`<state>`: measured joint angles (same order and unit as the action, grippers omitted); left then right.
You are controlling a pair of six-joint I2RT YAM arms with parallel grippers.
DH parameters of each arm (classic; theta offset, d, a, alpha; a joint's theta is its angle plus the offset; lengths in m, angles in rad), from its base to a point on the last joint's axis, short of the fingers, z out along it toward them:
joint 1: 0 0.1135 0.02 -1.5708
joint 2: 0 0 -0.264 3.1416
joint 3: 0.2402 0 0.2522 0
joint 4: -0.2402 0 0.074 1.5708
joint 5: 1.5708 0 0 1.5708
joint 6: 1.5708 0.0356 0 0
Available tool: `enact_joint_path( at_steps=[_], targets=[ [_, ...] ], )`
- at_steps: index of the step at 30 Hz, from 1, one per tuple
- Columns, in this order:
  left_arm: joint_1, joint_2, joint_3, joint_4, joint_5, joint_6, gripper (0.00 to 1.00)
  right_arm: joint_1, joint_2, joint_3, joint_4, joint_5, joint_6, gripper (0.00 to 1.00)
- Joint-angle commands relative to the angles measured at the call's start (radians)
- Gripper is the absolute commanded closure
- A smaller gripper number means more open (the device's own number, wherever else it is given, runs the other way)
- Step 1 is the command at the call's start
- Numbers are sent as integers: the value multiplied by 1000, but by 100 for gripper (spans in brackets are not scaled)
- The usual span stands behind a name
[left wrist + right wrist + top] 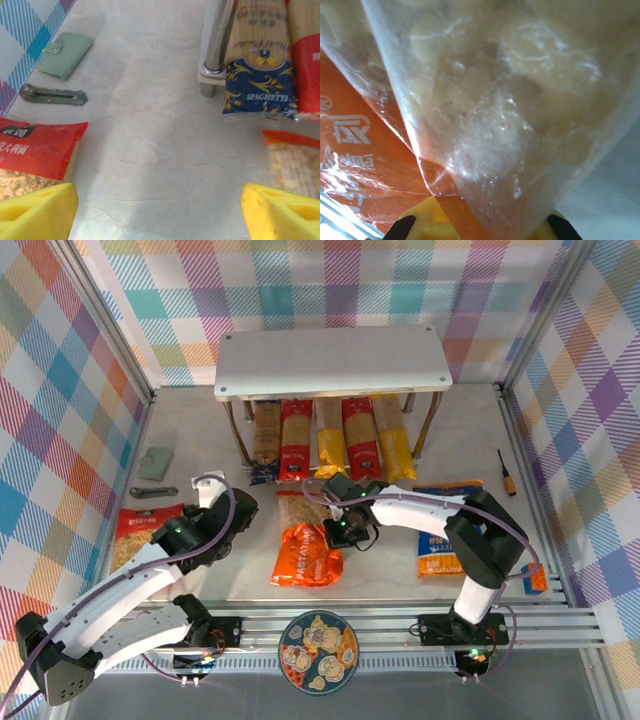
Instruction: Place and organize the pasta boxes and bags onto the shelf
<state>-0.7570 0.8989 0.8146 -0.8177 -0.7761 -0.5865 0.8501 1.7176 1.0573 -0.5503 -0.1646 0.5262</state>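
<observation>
Spaghetti packs: all five under the shelf, we call done.
Bags: three pending on tabletop before shelf.
Right tool: clamped on orange bag.
Left tool: open, empty.

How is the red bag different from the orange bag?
The red bag lies far left; the orange bag lies in the middle. The right pincer grips the orange bag; nothing holds the red bag, and the left pincer near it is open. Both are wide pasta bags on the table, not on the shelf.
</observation>
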Motion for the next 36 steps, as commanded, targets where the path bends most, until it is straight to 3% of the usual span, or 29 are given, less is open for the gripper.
enact_joint_path(
  at_steps=[1,2,6,9,18,28,36],
  targets=[
    [5,40,-17,-69,-71,-82,12,-29,-50,-35,-87,70,-58,100],
    [13,61,-20,-88,-87,-109,10,-37,-54,-34,-106,55,-73,99],
    [100,130,-43,-91,-50,-161,4,-40,-115,-26,-134,11,-104,47],
    [194,177,-57,-55,35,-164,2,-40,-195,2,-162,4,-118,32],
    [419,341,-64,-2,224,-131,0,-45,-425,110,-259,86,-187,23],
    [498,471,-52,-26,222,-187,0,-46,-468,110,-266,63,-202,22],
    [553,641,79,-207,168,-243,0,-48,-502,113,-290,76,-226,22]
  ],
)
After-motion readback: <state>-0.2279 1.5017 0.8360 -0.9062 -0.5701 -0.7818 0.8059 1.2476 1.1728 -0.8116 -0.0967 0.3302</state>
